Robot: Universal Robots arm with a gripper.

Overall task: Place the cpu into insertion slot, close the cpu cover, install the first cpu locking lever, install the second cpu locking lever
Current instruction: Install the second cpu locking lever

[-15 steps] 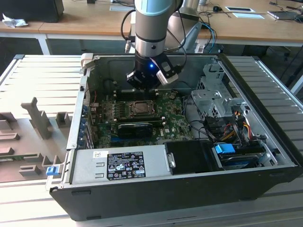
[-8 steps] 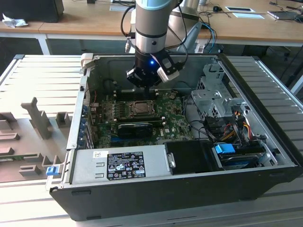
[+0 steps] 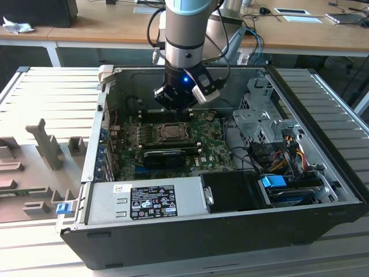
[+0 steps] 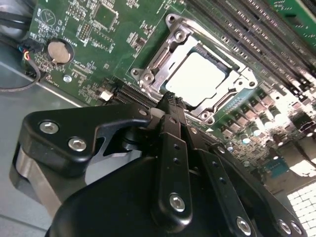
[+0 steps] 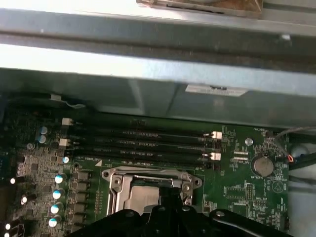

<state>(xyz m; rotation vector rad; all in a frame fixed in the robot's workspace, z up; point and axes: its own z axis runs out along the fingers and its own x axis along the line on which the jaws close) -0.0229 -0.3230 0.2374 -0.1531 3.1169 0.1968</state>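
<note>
Gripper [image 4: 170,101]: fingers clenched together, nothing between them, tips just above the near edge of the socket in the second wrist view; same tips at the frame edge in the first wrist view [image 5: 170,190]. In the exterior view it hangs over the board, just behind the socket [image 3: 176,101].

Contents, the exterior view's left to right:
- Bench [image 3: 34,115]: grey ribbed surface carrying grey fixtures, well apart from the fingers.
- Case [image 3: 190,242]: open black computer case, label plate at the front.
- Board [image 4: 89,54]: green, coin cell [image 4: 58,51] well to one side of the fingers.
- Slot [image 3: 172,133]: directly under the fingers.
- Cpu [image 4: 197,76]: bright silvery square, lying flat in the slot, just beyond the fingertips.
- Cover [image 4: 158,61]: silver frame, appears down around the cpu; whether it is fully seated I cannot tell.
- Memory slots [image 5: 140,136]: long black rows beyond the socket from the fingers.
- Drive cage and cables [image 3: 271,133]: well apart.

Levers: positions not clear.

Risks, as judged: closed tips sit very near the frame; a push off line could slip onto the cpu lid or scrape board parts beside the socket. Too steep a press could bend the frame rather than seat it.
</note>
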